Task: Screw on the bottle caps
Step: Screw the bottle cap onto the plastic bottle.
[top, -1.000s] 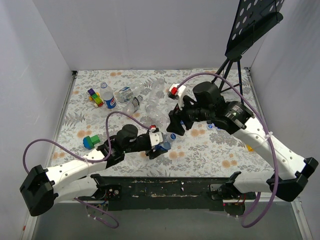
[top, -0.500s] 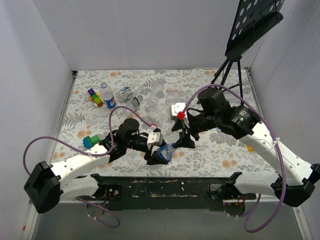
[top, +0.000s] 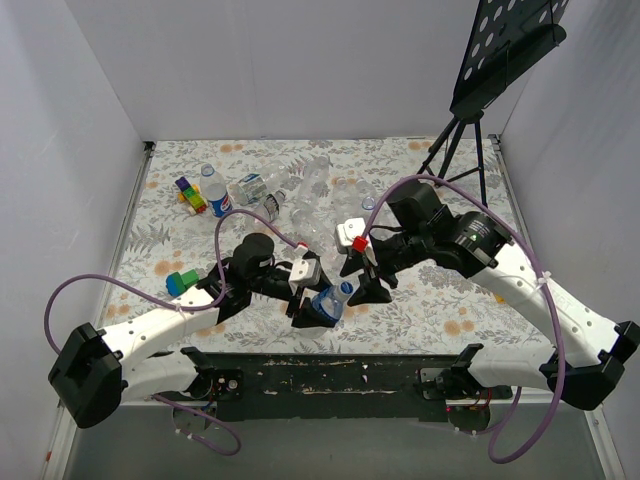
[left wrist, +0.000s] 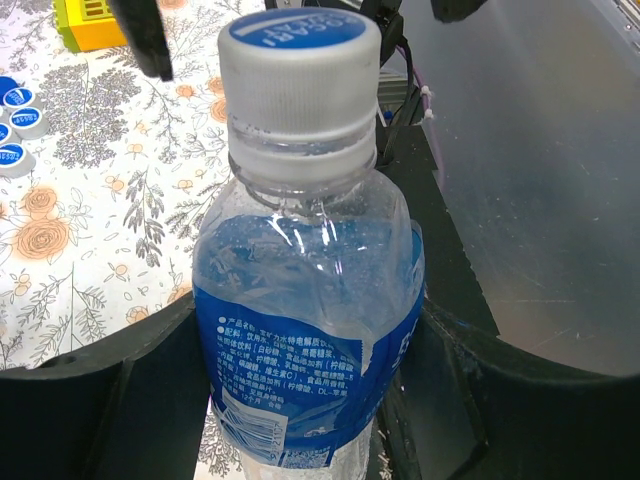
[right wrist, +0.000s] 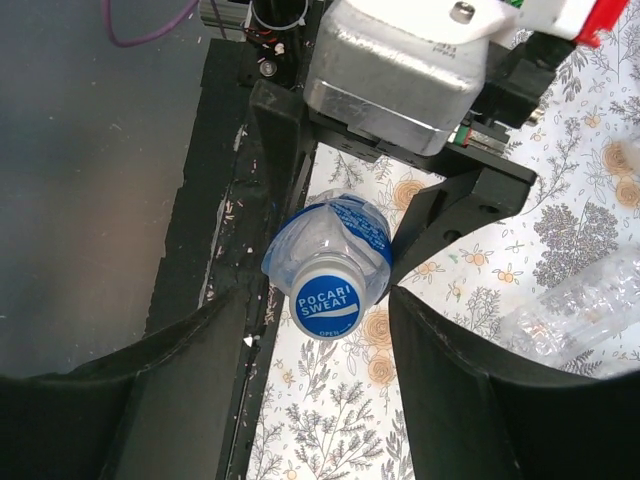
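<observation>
My left gripper (top: pixel 318 305) is shut on a clear bottle (top: pixel 327 301) with a blue-and-white label and holds it tilted above the table's near edge. In the left wrist view the bottle (left wrist: pixel 310 300) fills the space between the fingers, with a blue-topped white cap (left wrist: pixel 300 48) sitting on its neck. My right gripper (top: pixel 366 285) is open, facing the cap (top: pixel 344 288). In the right wrist view the cap (right wrist: pixel 328 301) lies between the tips of the open jaws (right wrist: pixel 320 340), with a gap on each side.
Several more bottles (top: pixel 217 192) stand or lie at the back left, beside a coloured toy (top: pixel 190 193). A green-and-blue toy (top: pixel 180 283) is at the left. Loose blue-topped white caps (left wrist: pixel 12 110) and a yellow block (left wrist: pixel 90 20) lie behind the bottle. A black tripod stand (top: pixel 465 130) stands at the back right.
My right gripper has come down and nearer, from beside the bottle to around its cap. My left gripper has swung the bottle slightly toward the near edge.
</observation>
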Controlling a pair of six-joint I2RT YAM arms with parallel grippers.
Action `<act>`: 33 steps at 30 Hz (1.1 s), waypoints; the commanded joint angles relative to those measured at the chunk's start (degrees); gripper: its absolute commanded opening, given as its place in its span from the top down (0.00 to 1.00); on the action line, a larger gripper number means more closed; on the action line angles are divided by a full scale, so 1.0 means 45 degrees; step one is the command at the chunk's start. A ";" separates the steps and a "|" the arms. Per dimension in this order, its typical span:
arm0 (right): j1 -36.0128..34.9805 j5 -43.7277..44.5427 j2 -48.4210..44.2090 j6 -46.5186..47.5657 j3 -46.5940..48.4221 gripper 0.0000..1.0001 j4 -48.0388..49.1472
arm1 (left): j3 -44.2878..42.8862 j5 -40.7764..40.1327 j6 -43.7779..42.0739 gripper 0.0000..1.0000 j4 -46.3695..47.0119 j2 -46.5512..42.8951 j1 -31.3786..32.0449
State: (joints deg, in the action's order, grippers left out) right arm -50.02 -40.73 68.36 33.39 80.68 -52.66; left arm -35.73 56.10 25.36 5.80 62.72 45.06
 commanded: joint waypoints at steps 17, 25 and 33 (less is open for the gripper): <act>-0.0310 0.1761 0.0552 -0.2920 -0.0701 0.97 0.1484 | 0.0360 -0.4663 0.0359 1.00 0.1618 -0.1006 -0.0111; -0.0330 0.7138 0.1175 -1.1184 -0.1562 0.99 0.3479 | 0.1337 -1.5638 -0.1376 1.00 0.2616 -0.1770 0.2268; -0.0388 0.6845 0.0359 -1.0451 -0.1740 0.70 0.5042 | 0.1181 -1.5324 -0.1713 1.00 0.2071 -0.1632 0.3035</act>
State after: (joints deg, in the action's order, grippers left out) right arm -51.03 -9.76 72.84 -13.96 72.44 -32.56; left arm -28.58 -11.29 17.78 11.18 57.45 59.13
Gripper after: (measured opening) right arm 0.392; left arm 0.627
